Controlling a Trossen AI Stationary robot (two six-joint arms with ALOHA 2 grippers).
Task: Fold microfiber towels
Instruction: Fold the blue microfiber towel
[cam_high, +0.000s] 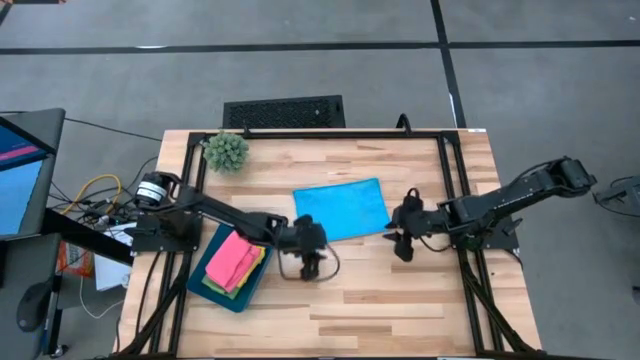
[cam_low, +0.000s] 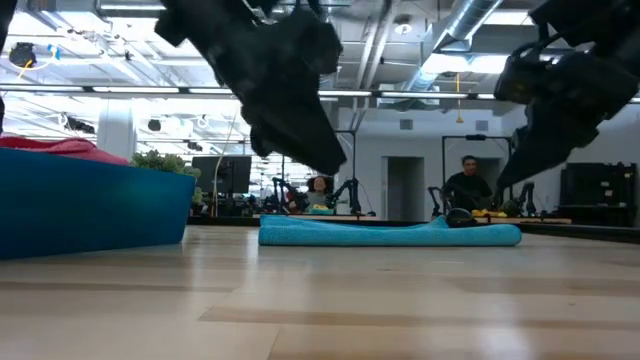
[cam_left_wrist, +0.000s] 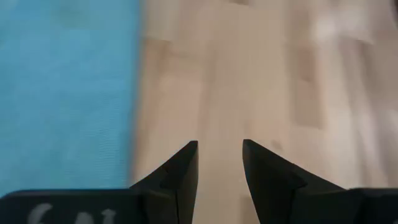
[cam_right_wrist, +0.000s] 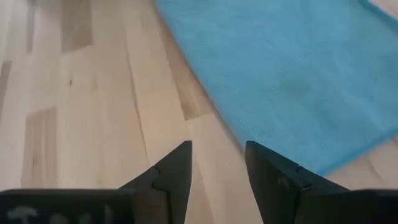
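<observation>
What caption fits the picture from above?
Two open grippers, left gripper and right gripper, flank a folded blue towel.

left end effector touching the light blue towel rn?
Apart. In the left wrist view the left end effector has open fingers over bare wooden table, with nothing between them; the light blue microfiber towel lies off to one side.

Both grippers' fingers (cam_left_wrist: 186, 168) apart, empty.
</observation>
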